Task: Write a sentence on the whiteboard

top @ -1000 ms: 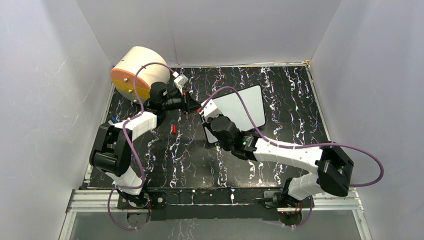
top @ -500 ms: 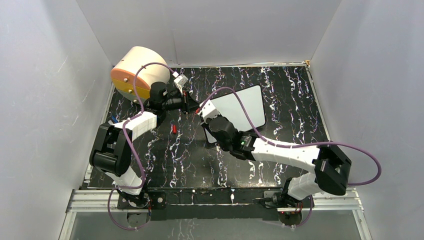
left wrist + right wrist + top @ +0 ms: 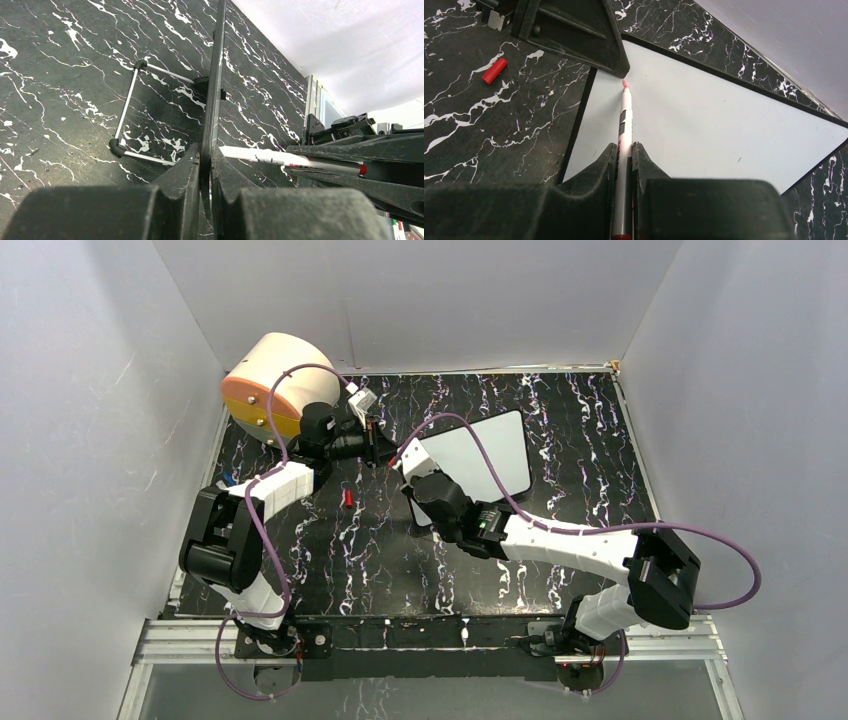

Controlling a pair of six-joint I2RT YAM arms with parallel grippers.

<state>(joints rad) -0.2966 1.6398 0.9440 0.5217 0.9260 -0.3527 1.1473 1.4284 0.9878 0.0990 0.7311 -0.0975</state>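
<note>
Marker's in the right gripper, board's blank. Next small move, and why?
Probably slide the marker tip further onto the whiteboard, clear of the left gripper, then press down for the first stroke. The board is blank, the left gripper clamps its edge, and the right gripper holds the uncapped marker pointing at the corner close beside that clamp.

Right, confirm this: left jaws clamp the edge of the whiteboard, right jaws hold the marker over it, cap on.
One slip: the marker is uncapped, red tip bare, and its red cap lies on the table, per the right wrist view. Otherwise right: left jaws clamp the edge of the whiteboard, right jaws hold the marker over it.
</note>
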